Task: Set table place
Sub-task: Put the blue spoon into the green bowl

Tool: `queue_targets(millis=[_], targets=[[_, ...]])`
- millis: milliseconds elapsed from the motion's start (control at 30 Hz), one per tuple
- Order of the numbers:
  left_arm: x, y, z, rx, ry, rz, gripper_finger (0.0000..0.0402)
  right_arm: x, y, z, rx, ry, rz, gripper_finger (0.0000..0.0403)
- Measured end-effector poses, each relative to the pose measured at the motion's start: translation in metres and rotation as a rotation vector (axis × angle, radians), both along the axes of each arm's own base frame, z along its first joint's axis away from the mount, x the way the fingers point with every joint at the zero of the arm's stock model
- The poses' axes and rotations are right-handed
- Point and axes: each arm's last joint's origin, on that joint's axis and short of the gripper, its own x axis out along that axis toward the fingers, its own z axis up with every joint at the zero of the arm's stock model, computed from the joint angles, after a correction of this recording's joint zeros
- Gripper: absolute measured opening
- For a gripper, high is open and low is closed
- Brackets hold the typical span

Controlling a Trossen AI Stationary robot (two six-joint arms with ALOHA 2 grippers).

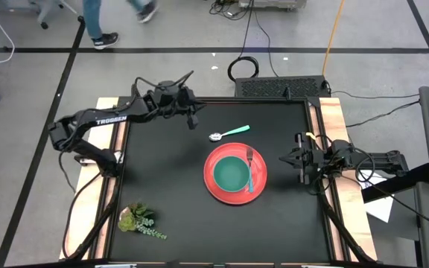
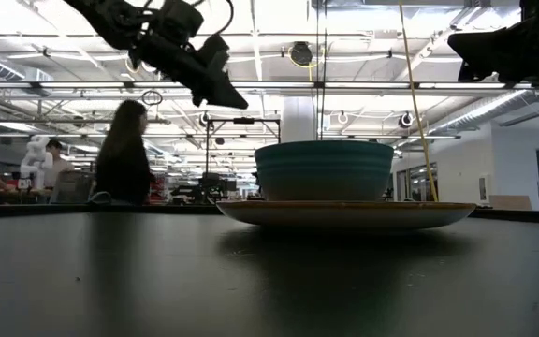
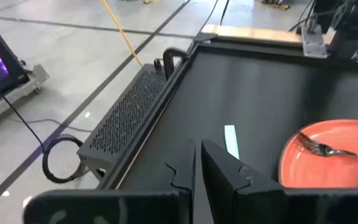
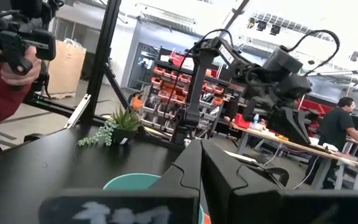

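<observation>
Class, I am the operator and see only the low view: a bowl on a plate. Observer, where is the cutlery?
Observer: The blue-handled fork lies on the red plate, beside the teal-green bowl.
Operator: And the spoon?
Observer: The teal-handled spoon lies on the table, apart from the plate, toward the far edge.
Operator: Which hand is nearer to it?
Observer: The left hand, shut and empty. The right hand waits shut at the right edge.
</observation>
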Motion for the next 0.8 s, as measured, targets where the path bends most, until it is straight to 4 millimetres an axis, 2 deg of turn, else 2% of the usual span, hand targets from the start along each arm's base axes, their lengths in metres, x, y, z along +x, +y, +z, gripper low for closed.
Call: queue_targets(millis=[267,800], targets=[[0.0105,0.0039,-0.0102,-0.003,0.039,-0.014,0.0033,0.0001,0.0000,-0.0003,-0.002,0.003,0.000,0.0000],[0.0120,0.0061,-0.0040,0.066,-0.001,0.013,0.0033,0.0001,0.0000,-0.0006,-0.002,0.007,0.000,0.0000]])
